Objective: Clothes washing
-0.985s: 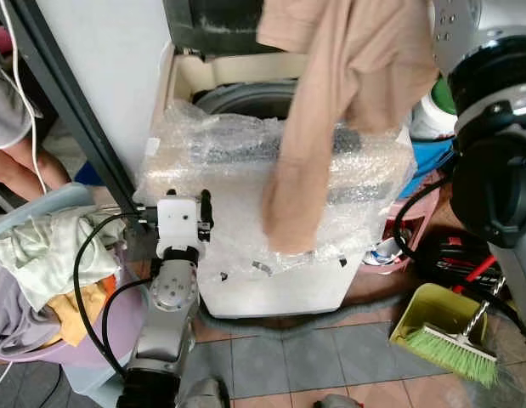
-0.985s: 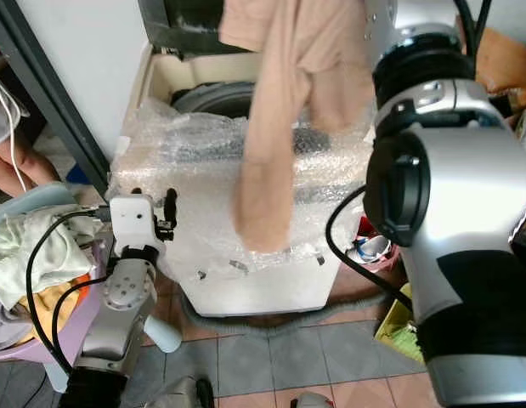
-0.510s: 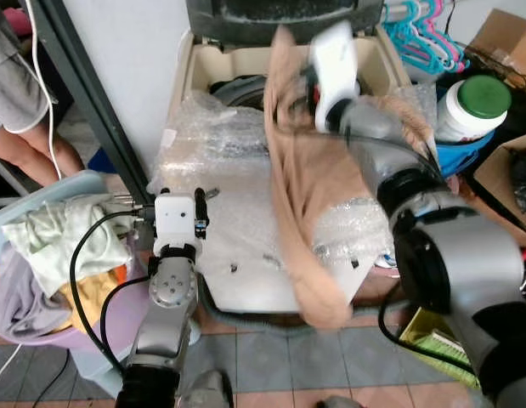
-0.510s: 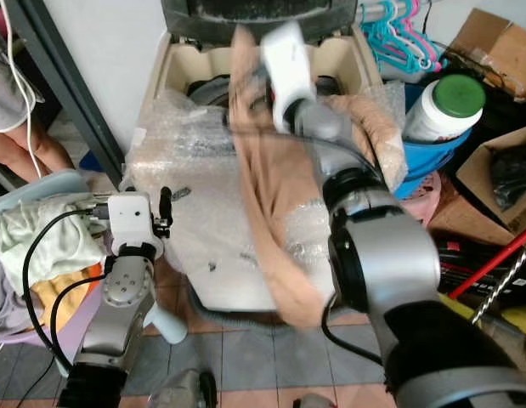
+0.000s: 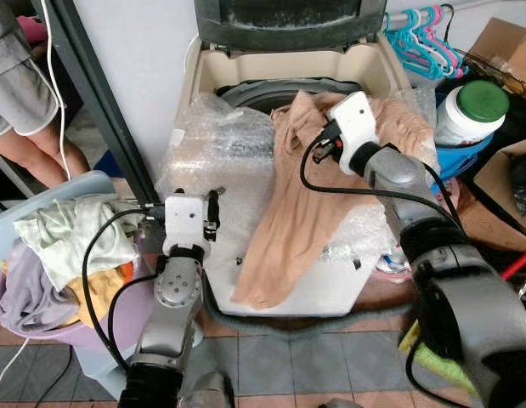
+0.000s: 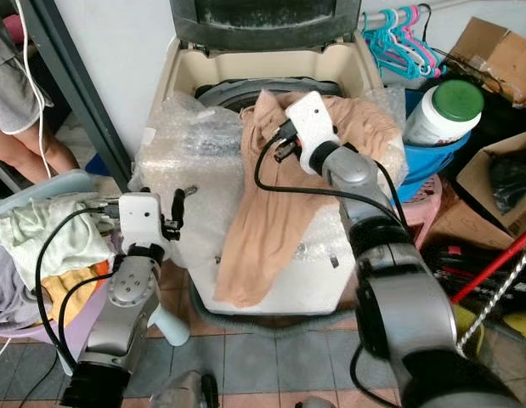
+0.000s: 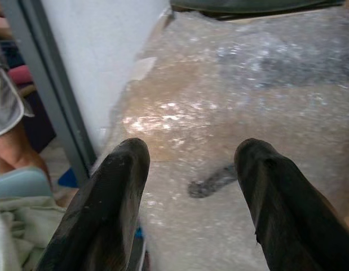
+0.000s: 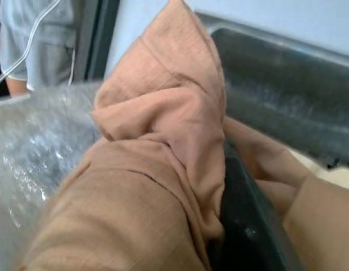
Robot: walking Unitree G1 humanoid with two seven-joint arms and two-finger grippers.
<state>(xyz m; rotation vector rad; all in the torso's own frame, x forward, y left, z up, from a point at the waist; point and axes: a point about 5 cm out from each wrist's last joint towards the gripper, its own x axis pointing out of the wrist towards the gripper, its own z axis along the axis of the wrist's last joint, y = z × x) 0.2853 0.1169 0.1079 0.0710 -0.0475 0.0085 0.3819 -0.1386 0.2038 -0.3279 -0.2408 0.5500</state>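
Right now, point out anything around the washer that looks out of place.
The tan garment is only partly at the washing machine opening: held by the right gripper, most of it drapes over the bubble wrap and hangs down the front. That bubble wrap also covers the machine's top.

Home laundry corner: cream top-loading washing machine [image 5: 288, 64] wrapped in bubble wrap, lilac basket of clothes [image 5: 42, 319] left, teal plastic hangers [image 5: 420, 38] far right, tiled floor [image 5: 279, 361].
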